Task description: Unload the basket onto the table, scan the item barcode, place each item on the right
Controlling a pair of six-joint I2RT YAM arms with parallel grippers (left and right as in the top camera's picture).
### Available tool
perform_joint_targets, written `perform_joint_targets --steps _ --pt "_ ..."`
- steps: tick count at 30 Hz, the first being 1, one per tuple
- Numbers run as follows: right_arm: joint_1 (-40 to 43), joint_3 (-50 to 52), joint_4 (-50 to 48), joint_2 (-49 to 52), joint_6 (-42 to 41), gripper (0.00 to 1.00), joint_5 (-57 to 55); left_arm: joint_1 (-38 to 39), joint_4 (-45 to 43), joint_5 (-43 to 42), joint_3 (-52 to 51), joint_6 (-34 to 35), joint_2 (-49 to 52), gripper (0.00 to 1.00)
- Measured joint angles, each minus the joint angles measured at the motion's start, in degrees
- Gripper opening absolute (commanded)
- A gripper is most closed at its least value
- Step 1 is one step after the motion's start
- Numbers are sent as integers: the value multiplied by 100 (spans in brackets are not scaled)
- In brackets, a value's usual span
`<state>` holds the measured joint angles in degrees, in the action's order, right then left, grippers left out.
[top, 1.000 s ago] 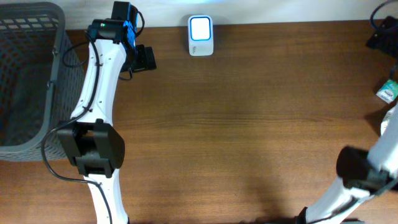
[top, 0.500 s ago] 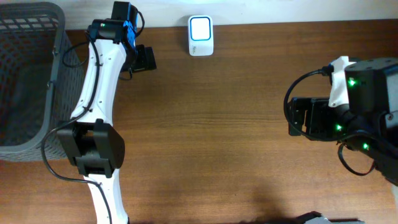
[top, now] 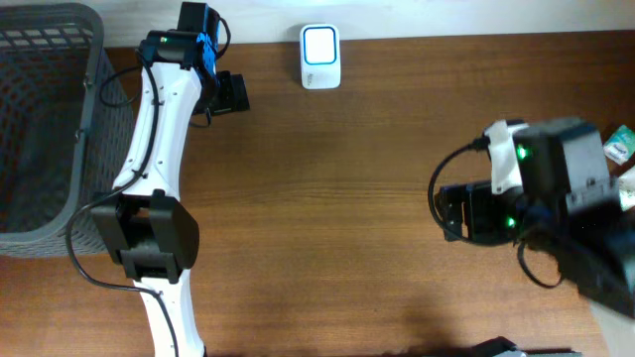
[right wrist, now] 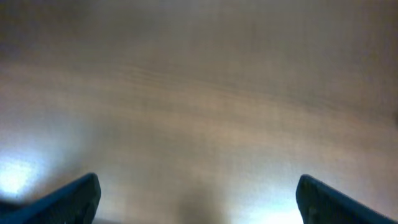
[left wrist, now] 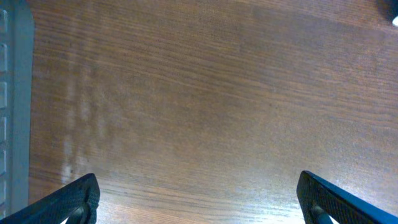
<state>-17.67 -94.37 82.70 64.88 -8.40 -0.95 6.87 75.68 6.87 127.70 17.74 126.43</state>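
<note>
Left tool and right tool are hanging released, grasping nothing, over the worktop. Item is lying at the right edge beside the right arm; scanner is glowing at rear

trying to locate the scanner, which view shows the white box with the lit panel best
Overhead: the white scanner sits whole at the far edge of the table, panel lit. Left wrist shows mostly wood plus a pale speck at its top right corner, too small to identify. Right wrist shows blurred wood, no scanner.
</note>
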Motion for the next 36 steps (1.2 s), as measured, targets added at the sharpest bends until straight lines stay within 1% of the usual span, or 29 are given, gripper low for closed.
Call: perform_joint_targets --steps 1,3,6,7,8,9,10,12,15,19,22,28,32,35,36 --pt "0 573 -289 -485 118 99 2 0 -4 2 0 0 0 99" --pt "157 1646 -1381 -1386 240 99 39 0 -4 -2 0 0 0 99" --pt "752 3716 -2802 -2802 306 99 74 0 -2 4 -2 0 0 99" --pt "907 4172 -3202 -3097 310 99 109 0 -7 2 -4 0 0 99" --pt "981 4385 -3401 -3230 310 99 138 0 -2 2 -4 0 0 99" --pt "1191 5084 -3866 -3681 310 99 232 0 -7 4 -4 0 0 99" --pt "1263 5477 -4343 -3932 326 99 289 0 -2 4 -4 0 0 99" --pt "1327 6658 -5501 -4721 636 99 621 0 -7 2 -4 0 0 99" --pt "1331 7582 -6430 -5440 920 99 887 0 -2 2 -4 0 0 99" --pt "1543 8303 -7309 -5969 1056 99 1014 0 -4 2 -4 0 0 99" --pt "1738 8566 -7501 -6299 1060 99 1012 0 -4 2 -4 0 0 99" --pt "1801 9272 -8452 -6408 1062 99 1012 0 -2 2 -4 0 0 99" --pt "1967 9353 -8376 -6408 1062 99 986 0 -4 2 -4 0 0 99" --pt "2138 9355 -7864 -6419 841 99 699 0 -4 2 -4 0 0 99" --pt "2140 9355 -7844 -6419 743 99 568 0 -4 2 -4 0 0 99"
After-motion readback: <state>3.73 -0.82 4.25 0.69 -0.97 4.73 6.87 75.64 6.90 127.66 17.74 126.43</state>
